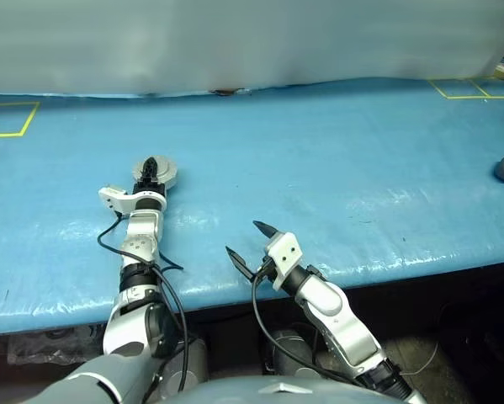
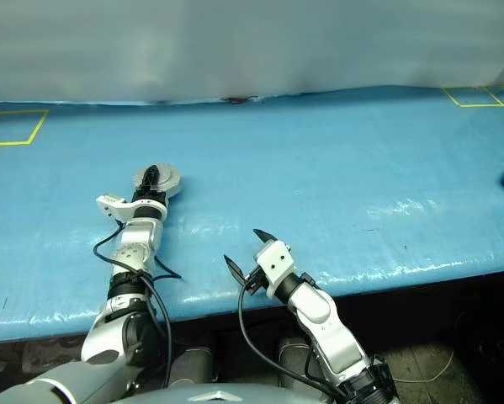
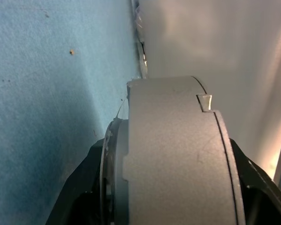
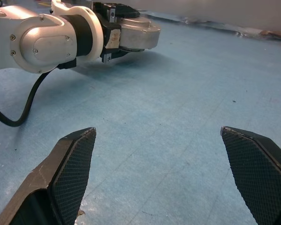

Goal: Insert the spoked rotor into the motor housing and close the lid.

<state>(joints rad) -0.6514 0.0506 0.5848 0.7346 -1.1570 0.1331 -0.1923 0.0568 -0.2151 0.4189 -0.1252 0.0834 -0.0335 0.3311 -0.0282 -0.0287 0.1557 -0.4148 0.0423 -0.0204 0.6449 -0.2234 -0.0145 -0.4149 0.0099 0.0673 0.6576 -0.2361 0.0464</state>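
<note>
**Left arm on the housing, right arm waiting wide**

Out on the left, the left gripper [image 1: 151, 172] reaches level across the blue table [image 1: 336, 185], its black fingers clamped on the round silver motor housing [image 1: 165, 177], one finger on either side of the casing. The lid [image 3: 178, 154] looks already shut, plain grey face showing; the rotor I can't make out. Moving right, the right gripper [image 1: 253, 241] hovers at the table's near edge, fingers spread wide and holding nothing. The housing lies ahead and to its left, well apart, so the left arm is clearly the nearer one.
</note>
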